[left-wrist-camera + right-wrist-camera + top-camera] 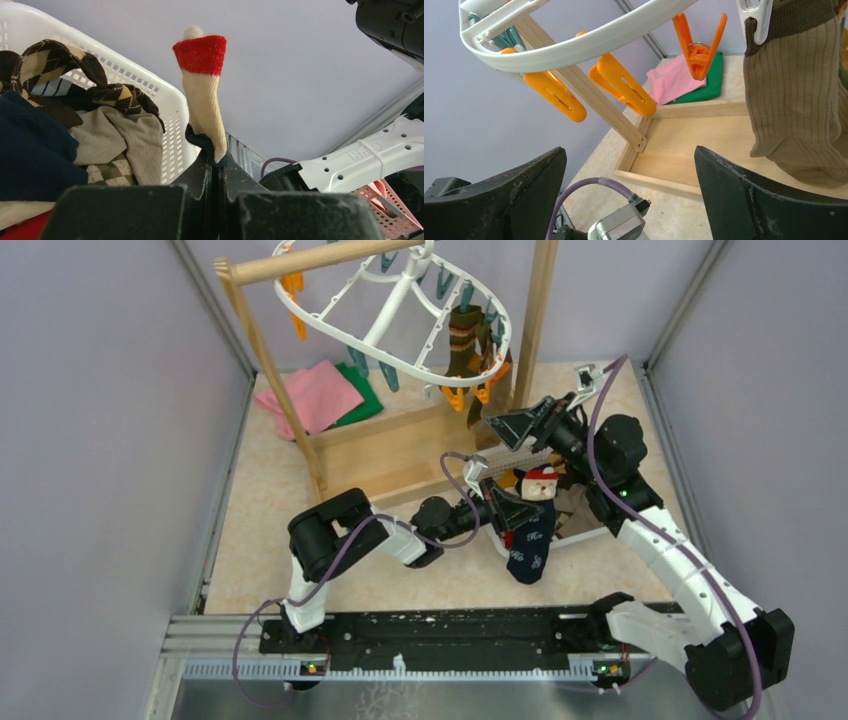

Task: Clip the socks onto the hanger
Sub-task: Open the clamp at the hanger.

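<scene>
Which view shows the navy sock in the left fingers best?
Top external: it shows the whole navy sock held by the left gripper. Left wrist shows only its cream, red-cuffed end pinched between the fingers. Right wrist misses it.

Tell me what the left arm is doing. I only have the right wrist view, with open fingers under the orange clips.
Observer: The left gripper is shut on a navy sock, with its red-and-white cuff sticking up past the fingers.
Operator: Where would more socks come from?
Observer: From a white basket close to that gripper. It holds an argyle sock and a tan sock, among others.
Operator: What carries the hanger?
Observer: The hanger hangs from the wooden pole at the top of the rack.
</scene>
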`<move>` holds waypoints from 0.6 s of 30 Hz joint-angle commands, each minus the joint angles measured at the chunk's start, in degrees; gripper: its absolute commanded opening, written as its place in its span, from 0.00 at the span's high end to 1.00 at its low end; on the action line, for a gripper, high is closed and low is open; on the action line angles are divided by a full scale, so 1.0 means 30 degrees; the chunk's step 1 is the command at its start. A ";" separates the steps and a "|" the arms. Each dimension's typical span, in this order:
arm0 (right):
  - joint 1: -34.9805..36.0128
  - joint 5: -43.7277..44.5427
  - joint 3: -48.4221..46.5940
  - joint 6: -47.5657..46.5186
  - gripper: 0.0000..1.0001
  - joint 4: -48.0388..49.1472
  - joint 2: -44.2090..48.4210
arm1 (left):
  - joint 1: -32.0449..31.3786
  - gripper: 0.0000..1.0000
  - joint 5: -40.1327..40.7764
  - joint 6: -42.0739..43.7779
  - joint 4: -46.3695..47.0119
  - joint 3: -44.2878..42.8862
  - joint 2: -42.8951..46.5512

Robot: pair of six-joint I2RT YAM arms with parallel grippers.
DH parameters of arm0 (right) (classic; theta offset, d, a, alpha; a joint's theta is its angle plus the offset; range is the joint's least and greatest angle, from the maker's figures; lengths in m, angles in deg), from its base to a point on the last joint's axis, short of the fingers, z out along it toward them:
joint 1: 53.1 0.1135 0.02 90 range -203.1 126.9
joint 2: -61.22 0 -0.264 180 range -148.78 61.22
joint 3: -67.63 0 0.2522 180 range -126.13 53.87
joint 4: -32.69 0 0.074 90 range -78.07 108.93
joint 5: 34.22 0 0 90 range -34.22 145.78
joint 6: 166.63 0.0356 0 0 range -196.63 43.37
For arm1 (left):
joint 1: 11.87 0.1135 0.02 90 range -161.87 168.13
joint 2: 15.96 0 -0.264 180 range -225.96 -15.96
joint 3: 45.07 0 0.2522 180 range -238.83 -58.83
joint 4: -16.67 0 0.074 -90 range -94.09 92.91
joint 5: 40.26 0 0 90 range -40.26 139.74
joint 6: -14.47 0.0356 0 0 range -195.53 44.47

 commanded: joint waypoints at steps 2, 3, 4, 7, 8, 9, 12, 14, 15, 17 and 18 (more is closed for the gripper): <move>0.0117 -0.0241 -0.0337 0.0262 0.01 0.1319 0.0460 | 0.0031 1.00 -0.0242 0.0160 0.5889 -0.0017 0.0555; 0.0113 -0.0147 -0.0304 0.0259 0.01 0.1270 0.0616 | 0.0031 1.00 -0.0371 0.0152 0.5895 -0.0129 0.0497; 0.0116 -0.0054 -0.0282 0.0215 0.01 0.1187 0.0742 | 0.0049 1.00 -0.0533 0.0111 0.5896 -0.0213 0.0472; 0.0116 0.0060 0.0011 0.0241 0.01 0.1291 0.1206 | 0.0037 1.00 -0.1002 -0.0006 0.5896 -0.0387 0.0435; 0.0117 0.0151 0.0175 0.0278 0.01 0.1343 0.1376 | 0.0035 1.00 -0.1107 -0.0041 0.5896 -0.0380 0.0435; 0.0106 0.0188 0.0360 0.0345 0.01 0.1423 0.1529 | 0.0050 1.00 -0.1219 -0.0060 0.5881 -0.0358 0.0435; 0.0111 0.0447 0.1201 0.0621 0.01 0.2068 0.2048 | 0.0036 1.00 -0.1455 0.0020 0.5878 -0.0239 0.0435; 0.0113 0.0684 0.1890 0.0835 0.01 0.2656 0.2382 | 0.0033 1.00 -0.1575 0.0260 0.5892 -0.0196 0.0457; 0.0116 0.0456 0.2006 0.0799 0.01 0.2975 0.2482 | 0.0031 1.00 -0.1684 0.0475 0.5888 -0.0137 0.0540; 0.0129 0.0282 0.2100 0.1171 0.01 0.3832 0.2250 | 0.0086 1.00 -0.1792 0.1074 0.5896 0.0035 0.0903; 0.0133 -0.0122 0.2025 0.1299 0.01 0.4360 0.1843 | 0.0195 1.00 -0.1934 0.1182 0.5896 0.0108 0.1068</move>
